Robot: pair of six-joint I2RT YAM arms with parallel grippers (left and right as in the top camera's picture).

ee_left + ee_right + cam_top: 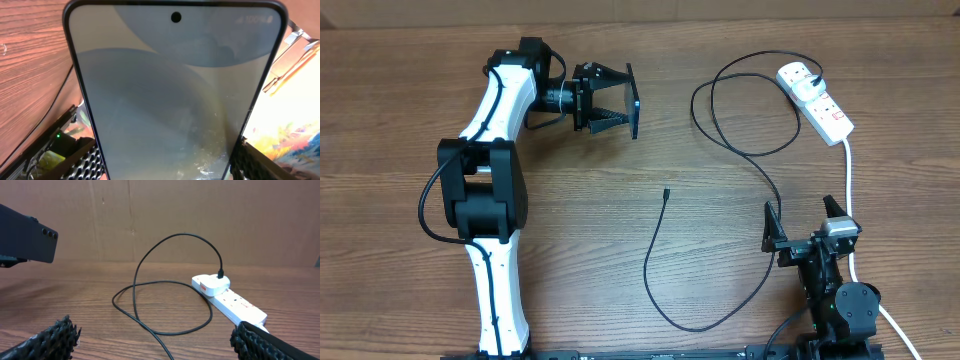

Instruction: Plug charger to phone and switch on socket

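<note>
The charger [648, 250] lies loose on the table [570, 230], its connector tip [665, 193] pointing to 12 o'clock in the overhead view. Its white plug [798, 74] is already seated in the socket [825, 108] at 2 o'clock. The phone [175, 100] is off the table, clamped across its width by the left gripper [625, 100]. From overhead it shows edge-on, its long axis running 12 to 6 o'clock, with the camera-hole end apparently toward 12. The tip lies at about 5 o'clock from the phone, below the end that should carry the port, though the port itself is hidden. The right gripper [800, 212] has its fingers spread and empty, and the tip lies at its 10 o'clock. The left arm is slightly nearer the tip, but only the right is free, so I judge the pickup falls to it. No container is in view.
</note>
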